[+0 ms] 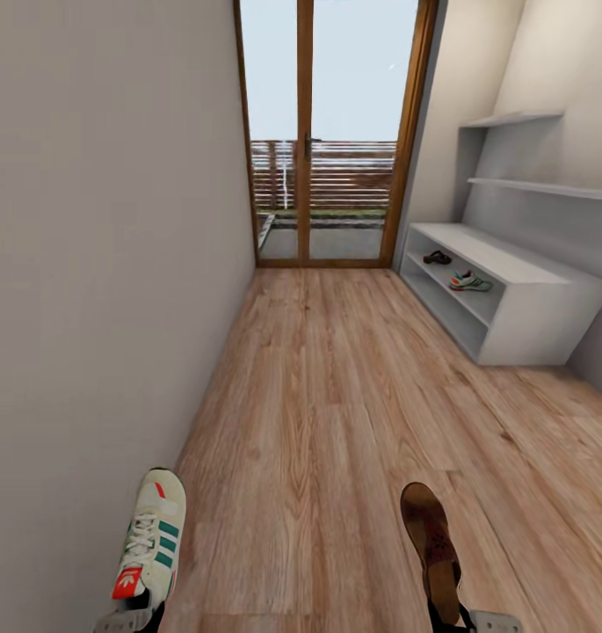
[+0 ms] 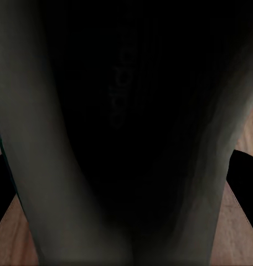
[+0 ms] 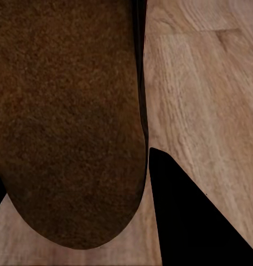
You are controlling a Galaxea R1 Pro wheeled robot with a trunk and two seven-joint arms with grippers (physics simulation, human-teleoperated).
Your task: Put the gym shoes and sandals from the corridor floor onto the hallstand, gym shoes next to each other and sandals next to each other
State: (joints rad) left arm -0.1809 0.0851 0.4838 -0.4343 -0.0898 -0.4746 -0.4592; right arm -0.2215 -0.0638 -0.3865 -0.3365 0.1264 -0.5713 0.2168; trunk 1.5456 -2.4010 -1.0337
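In the head view the left gripper (image 1: pixel 134 615) was clamped on the heel of a white sneaker (image 1: pixel 153 545) with green stripes, held up over the wood floor (image 1: pixel 336 422) close to the left wall (image 1: pixel 98 264), and the left wrist view showed that shoe's dark inside (image 2: pixel 126 122) right up against the camera. The right gripper (image 1: pixel 463 620) pinched the heel end of a brown sandal (image 1: pixel 431 545), whose brown footbed (image 3: pixel 65 122) lay beside one dark finger (image 3: pixel 187 221) in the right wrist view. Further down the corridor, on the right near the glass door (image 1: pixel 331 132), the pale shoe rack (image 1: pixel 529 308) carried the other sandal (image 1: pixel 438 258) and the other sneaker (image 1: pixel 470 281) near each other on its upper open shelf.
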